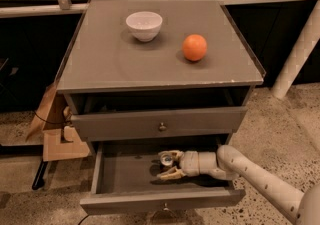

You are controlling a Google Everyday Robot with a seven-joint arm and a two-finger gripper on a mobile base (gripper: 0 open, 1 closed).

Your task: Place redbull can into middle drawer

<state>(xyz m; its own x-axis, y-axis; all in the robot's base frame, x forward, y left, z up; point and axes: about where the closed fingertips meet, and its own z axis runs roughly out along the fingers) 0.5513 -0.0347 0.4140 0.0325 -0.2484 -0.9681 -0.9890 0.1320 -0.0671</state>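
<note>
One pincer [168, 164] flanks the redbull can [166, 158] in the middle drawer [125, 170], rightward; grip unclear.

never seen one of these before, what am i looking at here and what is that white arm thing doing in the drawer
This is one picture, taken from above and in front of a grey wooden cabinet. The pale jointed tube coming in from the lower right is a robot's arm. At its end is a two-finger claw. The claw is inside the open wide grey drawer, with its fingers open around a slim drink can with a shiny metal top. On the cabinet's top stand a small white bowl and a round orange fruit.
</note>
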